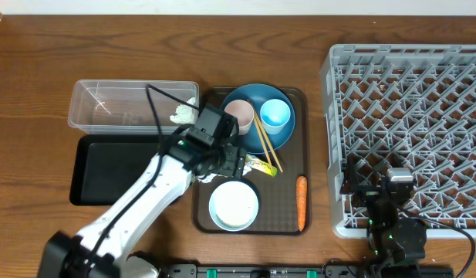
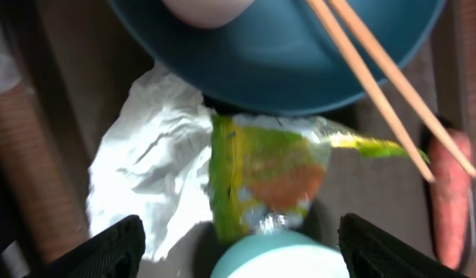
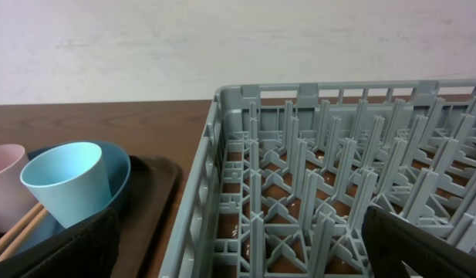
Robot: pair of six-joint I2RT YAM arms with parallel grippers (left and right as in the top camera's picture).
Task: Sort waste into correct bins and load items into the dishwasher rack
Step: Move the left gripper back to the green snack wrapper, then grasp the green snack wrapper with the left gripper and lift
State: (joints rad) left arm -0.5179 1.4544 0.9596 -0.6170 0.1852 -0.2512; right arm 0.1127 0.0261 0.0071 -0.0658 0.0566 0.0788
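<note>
My left gripper (image 1: 236, 160) hangs open over the brown serving tray, empty. Below it lie a crumpled white napkin (image 2: 149, 158) and a green-orange wrapper scrap (image 2: 272, 174). The rim of the small light blue bowl (image 2: 280, 259) shows low between the fingers. The bowl (image 1: 234, 205) sits at the tray's front, with the carrot (image 1: 301, 202) to its right. Chopsticks (image 1: 265, 143) lean on a dark blue plate (image 1: 261, 96) holding the pink cup (image 1: 239, 116) and light blue cup (image 1: 275, 114). My right gripper (image 1: 376, 191) stands open over the front left corner of the grey rack (image 1: 423, 85).
The clear tub (image 1: 114, 104) stands at the back left with another white napkin (image 1: 183, 113) at its right end. The black tray (image 1: 106, 170) lies in front of it. The brown serving tray (image 1: 288, 232) sits between the bins and the rack. White grains (image 3: 236, 228) lie under the rack.
</note>
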